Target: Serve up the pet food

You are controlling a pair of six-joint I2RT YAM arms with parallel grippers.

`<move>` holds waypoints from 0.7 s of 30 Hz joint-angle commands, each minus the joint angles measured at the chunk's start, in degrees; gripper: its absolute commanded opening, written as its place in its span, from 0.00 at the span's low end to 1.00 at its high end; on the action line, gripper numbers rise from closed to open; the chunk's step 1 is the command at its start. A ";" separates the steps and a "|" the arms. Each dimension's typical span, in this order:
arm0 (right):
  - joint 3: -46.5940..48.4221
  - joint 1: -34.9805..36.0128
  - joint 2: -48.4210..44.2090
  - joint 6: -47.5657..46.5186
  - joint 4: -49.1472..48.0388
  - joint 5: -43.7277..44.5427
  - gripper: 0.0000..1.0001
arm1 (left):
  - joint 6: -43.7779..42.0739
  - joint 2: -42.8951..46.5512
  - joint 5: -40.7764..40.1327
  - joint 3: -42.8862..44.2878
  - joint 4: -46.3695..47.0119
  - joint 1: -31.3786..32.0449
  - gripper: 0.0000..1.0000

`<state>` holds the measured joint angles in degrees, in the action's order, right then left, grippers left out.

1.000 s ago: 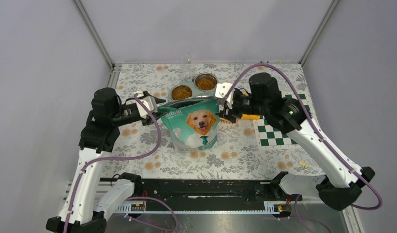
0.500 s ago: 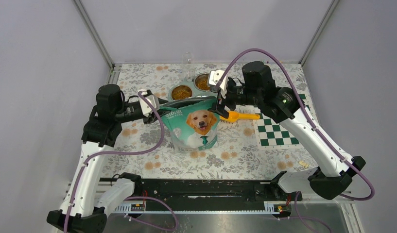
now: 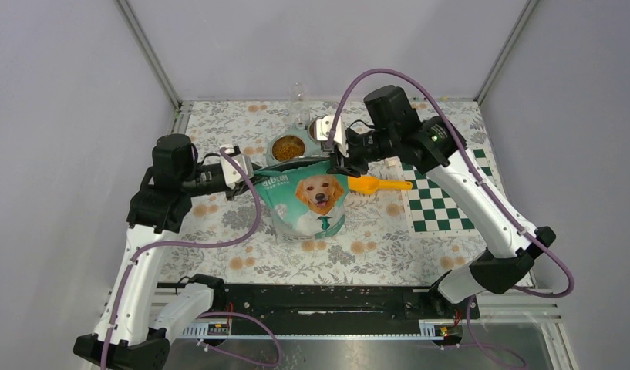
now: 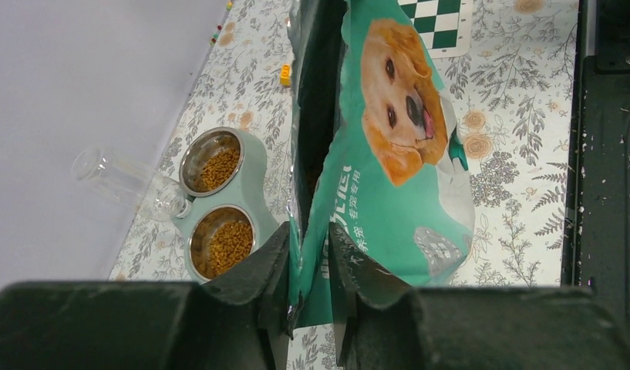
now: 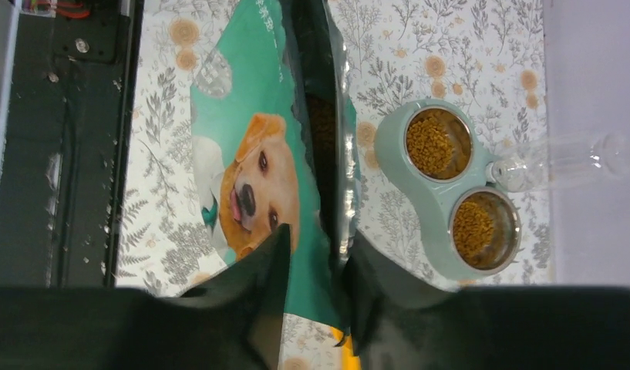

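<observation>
The pet food (image 3: 288, 146) fills both steel bowls of a pale green feeder (image 4: 254, 193), brown in the left wrist view (image 4: 229, 243) and the right wrist view (image 5: 429, 142). The teal dog-picture bag (image 3: 308, 200) stands in front of the feeder with its mouth agape. My left gripper (image 3: 254, 179) is closing on the bag's top left corner (image 4: 309, 231). My right gripper (image 3: 341, 166) straddles the top right corner (image 5: 318, 235), its jaws still apart on either side of the bag (image 5: 250, 169). The orange scoop (image 3: 373, 185) lies loose on the table right of the bag.
A clear bottle (image 3: 298, 104) lies behind the feeder by the back wall. A green checkered mat (image 3: 439, 204) covers the table to the right. The black rail (image 3: 311, 297) runs along the near edge.
My right gripper narrowed its jaws around the bag's top right corner. The left arm narrowed its jaws too.
</observation>
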<state>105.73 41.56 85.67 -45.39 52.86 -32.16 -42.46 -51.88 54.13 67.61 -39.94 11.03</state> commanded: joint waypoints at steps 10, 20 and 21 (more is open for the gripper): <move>11.46 -0.13 0.09 0.13 7.44 6.81 0.00 | -5.45 -3.56 -7.58 8.82 -1.12 0.44 0.00; 12.42 -0.16 -6.20 5.37 -0.69 10.29 0.00 | -6.34 -7.66 -11.07 17.19 -1.77 0.40 0.00; 11.53 -0.16 -6.66 5.06 -0.71 9.95 0.00 | -6.24 -7.61 -10.15 16.83 -2.07 0.40 0.00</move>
<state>112.38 42.11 88.16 -41.60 58.46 -24.62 -46.17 -61.65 47.46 79.15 -48.47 12.84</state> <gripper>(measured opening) 0.026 0.014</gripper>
